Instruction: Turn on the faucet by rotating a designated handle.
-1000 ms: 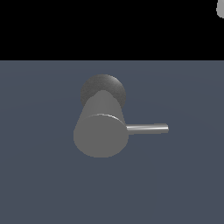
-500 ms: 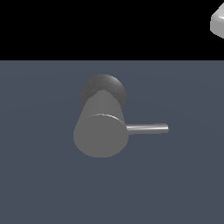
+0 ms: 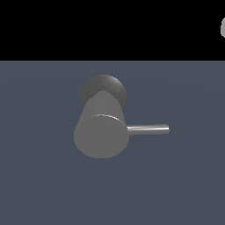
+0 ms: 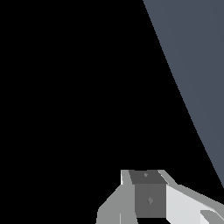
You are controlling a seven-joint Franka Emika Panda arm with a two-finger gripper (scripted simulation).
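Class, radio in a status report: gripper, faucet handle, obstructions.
Gripper at frame edge, far from faucet; jaw state unclear. Handle untouched, pointing toward the exterior view's right. Nothing blocking it.

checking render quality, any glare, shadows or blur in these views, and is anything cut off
Exterior view: sharp, no blur; the handle carries a bright sheen, the faucet is matte with soft shading and casts no clear shadow on the floor; a pale arm part is cut off at the right edge. Wrist view: mostly black, the gripper cropped, flat-shaded.

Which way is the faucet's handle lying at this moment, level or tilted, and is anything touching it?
Level. The handle sticks out horizontally from the faucet toward the exterior view's right. Nothing touches it; only a sliver of the arm shows at the top corner.
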